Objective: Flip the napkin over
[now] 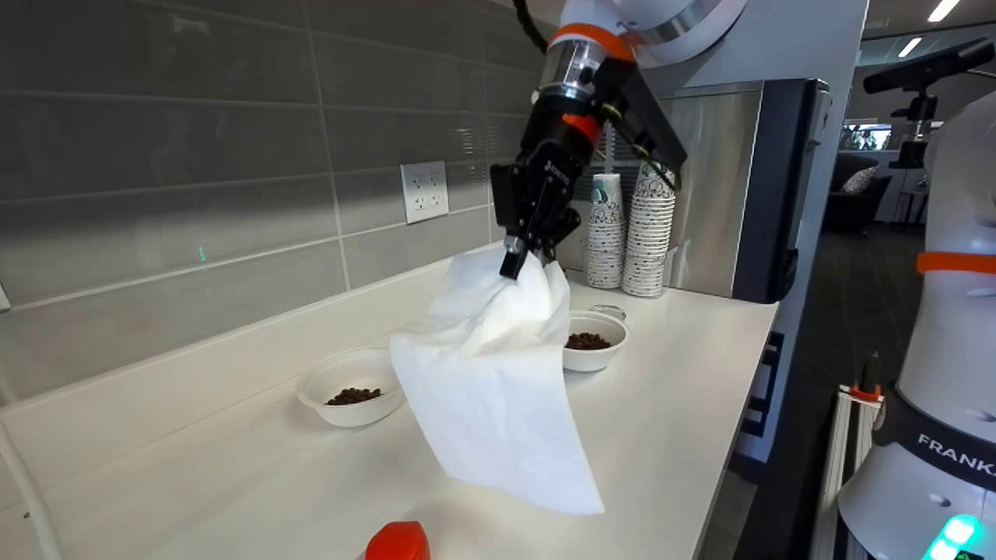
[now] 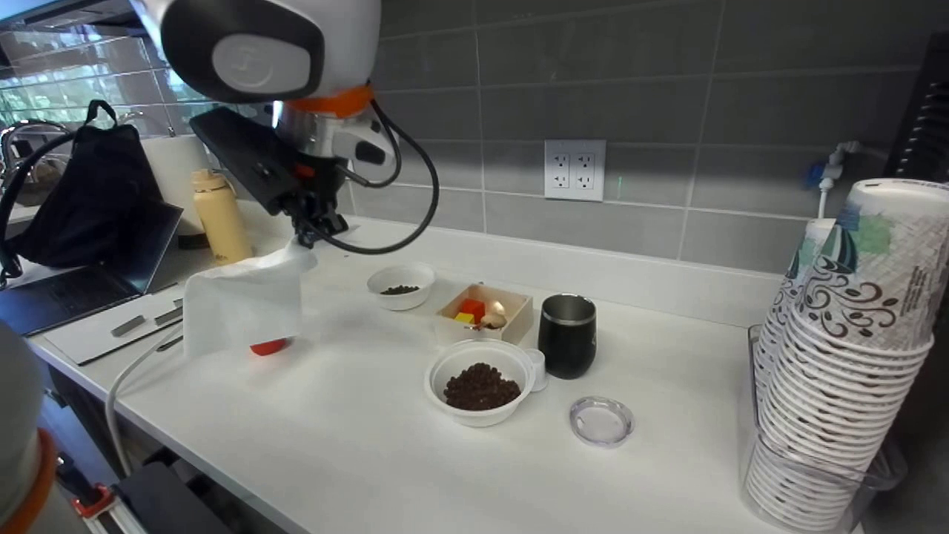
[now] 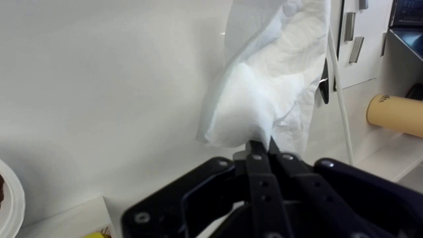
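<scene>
Pinching the napkin (image 1: pixel 506 412) in our closed gripper (image 3: pixel 265 146), we dangle it over the worktop (image 2: pixel 348 430), between its back and front edges; whether it touches down, we cannot tell.

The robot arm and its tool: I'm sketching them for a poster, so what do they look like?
The arm is white and rounded, with orange bands and a dark base band lettered "FRANK", cut off at the picture's edge. A black cable loops by the wrist. The tool is black, with slim fingers and silvery screw heads.
</scene>
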You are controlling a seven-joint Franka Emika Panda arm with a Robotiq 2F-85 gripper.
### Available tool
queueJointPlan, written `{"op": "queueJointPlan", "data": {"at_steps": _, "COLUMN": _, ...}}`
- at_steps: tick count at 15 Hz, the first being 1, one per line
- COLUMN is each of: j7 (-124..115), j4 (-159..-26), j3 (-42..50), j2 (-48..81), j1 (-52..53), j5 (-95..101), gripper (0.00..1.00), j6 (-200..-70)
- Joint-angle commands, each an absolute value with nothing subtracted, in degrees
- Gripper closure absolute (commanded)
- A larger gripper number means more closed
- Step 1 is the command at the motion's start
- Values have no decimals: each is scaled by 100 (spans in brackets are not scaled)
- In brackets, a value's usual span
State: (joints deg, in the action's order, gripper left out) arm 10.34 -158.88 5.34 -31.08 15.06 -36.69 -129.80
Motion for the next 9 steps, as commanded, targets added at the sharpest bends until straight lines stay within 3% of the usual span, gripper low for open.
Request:
{"op": "queueJointPlan", "data": {"at_steps": 1, "j7": 2171, "j4": -15902, "j3": 703, "j2": -2065, "j1": 1573, "j5": -4423, "gripper": 99, "j6": -13276}}
{"op": "queueJointPlan", "data": {"at_steps": 9, "j7": 3440, "j4": -15926, "j3": 371, "j2": -648, "j1": 907, "j5": -5078, "gripper": 99, "j6": -13915}}
